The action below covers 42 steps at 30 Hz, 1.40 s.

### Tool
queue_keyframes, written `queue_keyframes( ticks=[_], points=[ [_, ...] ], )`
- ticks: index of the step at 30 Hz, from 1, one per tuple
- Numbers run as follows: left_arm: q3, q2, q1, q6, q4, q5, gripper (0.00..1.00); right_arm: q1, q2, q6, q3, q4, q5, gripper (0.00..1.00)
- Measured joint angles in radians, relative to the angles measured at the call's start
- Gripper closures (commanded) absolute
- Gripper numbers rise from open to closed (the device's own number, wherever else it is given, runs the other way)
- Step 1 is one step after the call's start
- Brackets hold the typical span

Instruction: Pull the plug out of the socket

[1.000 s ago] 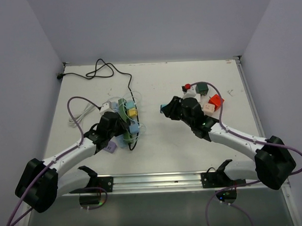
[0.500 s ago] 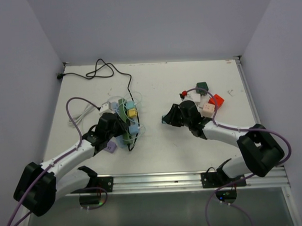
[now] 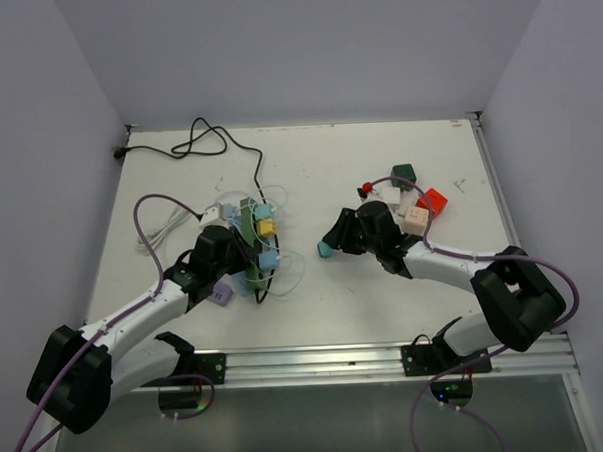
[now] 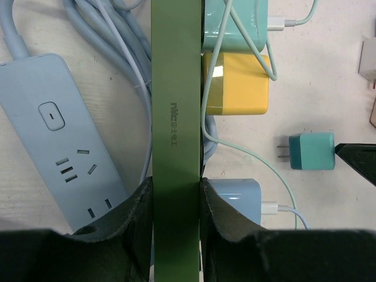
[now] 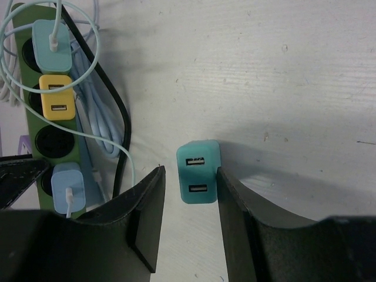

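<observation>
The dark green power strip [image 3: 248,226] lies left of centre; it also shows in the left wrist view [image 4: 175,117] and the right wrist view [image 5: 30,126]. My left gripper [image 4: 175,194] is shut on its near end. A pale teal plug [image 5: 51,44], a yellow plug [image 5: 57,97] and a light blue plug [image 5: 67,187] sit in it, with one outlet empty between them. A teal plug [image 5: 198,171] lies loose on the table [image 3: 324,250], prongs toward the strip [image 4: 310,151]. My right gripper [image 5: 189,194] is open, its fingers either side of this plug.
A light blue strip [image 4: 59,147] lies against the green strip's left side, with white cable [image 3: 156,227] beside it. A black cord [image 3: 208,140] runs to the back left. A purple adapter [image 3: 221,295] lies near the left arm. Several coloured plugs [image 3: 410,196] are piled at the back right.
My right gripper came down toward the near side with the teal plug and opened; the plug now rests on the table. The left gripper has kept its hold on the green strip.
</observation>
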Motion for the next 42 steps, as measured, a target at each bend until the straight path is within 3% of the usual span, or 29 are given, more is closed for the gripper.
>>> queue_keyframes(
  ticks=[7, 13, 22, 27, 38, 41, 42],
  points=[
    [0.000, -0.006, 0.000, 0.003, -0.001, 0.003, 1.00, 0.000, -0.012, -0.003, 0.000, -0.038, 0.018, 0.55],
    [0.000, -0.038, 0.001, 0.010, -0.002, 0.011, 1.00, 0.000, -0.122, -0.040, 0.000, -0.119, 0.079, 0.54],
    [-0.032, -0.124, 0.007, 0.009, 0.021, 0.053, 1.00, 0.020, -0.117, -0.034, 0.000, 0.019, -0.113, 0.31],
    [-0.034, -0.127, 0.013, 0.007, 0.022, 0.078, 1.00, 0.142, -0.043, 0.002, 0.032, 0.091, -0.180, 0.26],
    [-0.046, -0.174, 0.013, 0.009, 0.023, 0.100, 1.00, 0.220, 0.146, 0.111, 0.118, 0.212, -0.217, 0.28],
    [-0.050, -0.190, 0.013, 0.011, 0.023, 0.103, 1.00, 0.236, 0.196, 0.139, 0.136, 0.223, -0.219, 0.36],
    [-0.051, -0.191, 0.013, 0.011, 0.023, 0.103, 1.00, 0.241, 0.210, 0.149, 0.145, 0.229, -0.221, 0.44]
  ],
)
